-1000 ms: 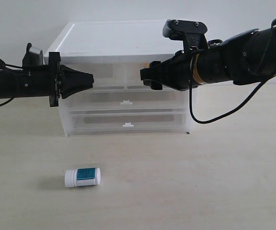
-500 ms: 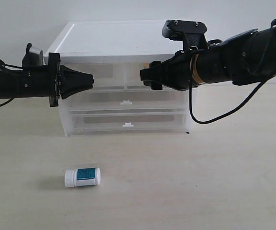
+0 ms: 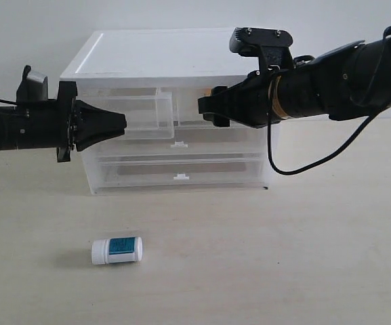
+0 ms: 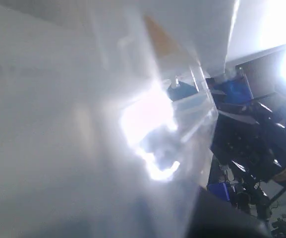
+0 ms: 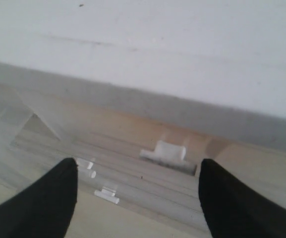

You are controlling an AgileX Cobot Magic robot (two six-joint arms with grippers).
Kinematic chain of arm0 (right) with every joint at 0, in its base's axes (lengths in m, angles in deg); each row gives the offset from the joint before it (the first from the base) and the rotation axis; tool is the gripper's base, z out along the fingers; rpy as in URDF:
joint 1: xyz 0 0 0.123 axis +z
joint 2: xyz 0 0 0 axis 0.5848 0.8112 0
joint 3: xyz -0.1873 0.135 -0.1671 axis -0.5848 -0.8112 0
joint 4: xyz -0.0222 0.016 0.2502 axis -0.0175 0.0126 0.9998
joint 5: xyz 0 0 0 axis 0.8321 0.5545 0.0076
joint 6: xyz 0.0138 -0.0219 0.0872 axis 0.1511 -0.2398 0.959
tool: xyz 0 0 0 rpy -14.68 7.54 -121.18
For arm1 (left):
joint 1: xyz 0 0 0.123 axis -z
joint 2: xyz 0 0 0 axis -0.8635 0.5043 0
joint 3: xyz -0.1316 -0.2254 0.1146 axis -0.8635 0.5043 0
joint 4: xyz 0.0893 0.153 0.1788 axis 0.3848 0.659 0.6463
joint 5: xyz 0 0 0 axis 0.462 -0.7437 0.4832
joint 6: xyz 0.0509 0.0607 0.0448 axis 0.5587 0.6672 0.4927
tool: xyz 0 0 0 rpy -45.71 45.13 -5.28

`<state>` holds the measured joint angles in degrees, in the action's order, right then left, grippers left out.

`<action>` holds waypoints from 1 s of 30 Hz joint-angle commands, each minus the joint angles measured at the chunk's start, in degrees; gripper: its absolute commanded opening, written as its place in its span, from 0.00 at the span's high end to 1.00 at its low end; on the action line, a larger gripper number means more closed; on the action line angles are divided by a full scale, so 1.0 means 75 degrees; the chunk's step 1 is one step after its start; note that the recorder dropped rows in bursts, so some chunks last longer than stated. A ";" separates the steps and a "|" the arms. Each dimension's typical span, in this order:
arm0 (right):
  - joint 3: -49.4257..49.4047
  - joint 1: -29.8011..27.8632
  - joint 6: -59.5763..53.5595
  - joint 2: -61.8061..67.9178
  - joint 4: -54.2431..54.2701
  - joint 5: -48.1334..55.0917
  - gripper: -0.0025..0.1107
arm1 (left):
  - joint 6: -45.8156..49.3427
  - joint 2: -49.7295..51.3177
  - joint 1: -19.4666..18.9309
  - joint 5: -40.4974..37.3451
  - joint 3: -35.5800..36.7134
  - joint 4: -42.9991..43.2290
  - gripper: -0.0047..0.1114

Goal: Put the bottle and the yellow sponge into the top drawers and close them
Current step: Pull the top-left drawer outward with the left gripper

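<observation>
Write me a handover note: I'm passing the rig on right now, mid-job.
Left gripper: shut at the front of the left top drawer, apparently on its tab; that drawer stands part-way out.
Right gripper: open, empty, in front of the right top drawer, which looks closed.
Bottle: on its side on the table, in front of the cabinet.
Sponge: an orange shape behind the plastic, seemingly in the right top drawer.
Left to do: put the bottle into the open drawer, close it, check the right one.
</observation>
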<state>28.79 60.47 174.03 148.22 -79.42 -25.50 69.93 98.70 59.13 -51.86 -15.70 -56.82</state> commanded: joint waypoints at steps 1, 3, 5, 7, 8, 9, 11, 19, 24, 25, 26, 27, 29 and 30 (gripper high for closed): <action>0.0195 -0.0094 -0.0144 0.0012 0.0019 0.0801 0.41 | 0.0439 -0.0531 -0.0037 -0.0637 0.0524 -0.0118 0.93; 0.0195 -0.0094 -0.0129 0.0012 0.0053 0.0741 0.41 | 0.0546 -0.0675 -0.0037 -0.0637 0.0890 -0.0118 0.93; 0.0195 -0.0094 -0.0129 0.0012 0.0053 0.0712 0.41 | 0.0706 -0.0798 -0.0037 -0.0637 0.1207 -0.0118 0.93; 0.0195 -0.0094 -0.0129 0.0012 0.0053 0.0695 0.41 | 0.0876 -0.0870 -0.0037 -0.0637 0.1403 -0.0118 0.93; 0.0195 -0.0094 -0.0129 0.0012 0.0053 0.0670 0.41 | 0.0913 -0.0883 -0.0037 -0.0637 0.1492 -0.0118 0.93; 0.0195 -0.0094 -0.0129 0.0012 0.0053 0.0634 0.41 | 0.0931 -0.0903 -0.0037 -0.0637 0.1595 -0.0134 0.93; 0.0195 -0.0094 -0.0117 0.0012 0.0053 0.0598 0.41 | 0.1056 -0.0920 -0.0037 -0.0637 0.1809 -0.0147 0.93; 0.0195 -0.0094 -0.0113 0.0012 0.0053 0.0458 0.41 | 0.1515 -0.0920 -0.0037 -0.0637 0.2401 -0.0343 0.93; 0.0195 -0.0094 -0.0113 0.0012 0.0053 0.0193 0.41 | 0.1566 -0.0920 -0.0037 -0.0637 0.2452 -0.0327 0.93; 0.0195 -0.0094 -0.0113 0.0012 0.0053 0.0140 0.41 | 0.1566 -0.0920 -0.0037 -0.0637 0.2452 -0.0327 0.93; 0.0195 -0.0094 -0.0113 0.0012 0.0053 0.0099 0.41 | 0.1566 -0.0920 -0.0037 -0.0637 0.2452 -0.0327 0.93; 0.0182 -0.0094 -0.0113 0.0012 0.0053 0.0052 0.41 | 0.1583 -0.0920 -0.0037 -0.0637 0.2452 -0.0327 0.93; 0.0182 -0.0094 -0.0113 0.0012 0.0053 -0.0083 0.41 | 0.1619 -0.0920 -0.0037 -0.0637 0.2452 -0.0341 0.93; 0.0182 -0.0094 -0.0113 0.0012 0.0053 -0.0225 0.41 | 0.1656 -0.0920 -0.0037 -0.0637 0.2452 -0.0341 0.92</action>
<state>28.89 60.41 174.13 148.22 -79.18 -27.65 81.16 92.41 58.78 -55.96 2.20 -60.53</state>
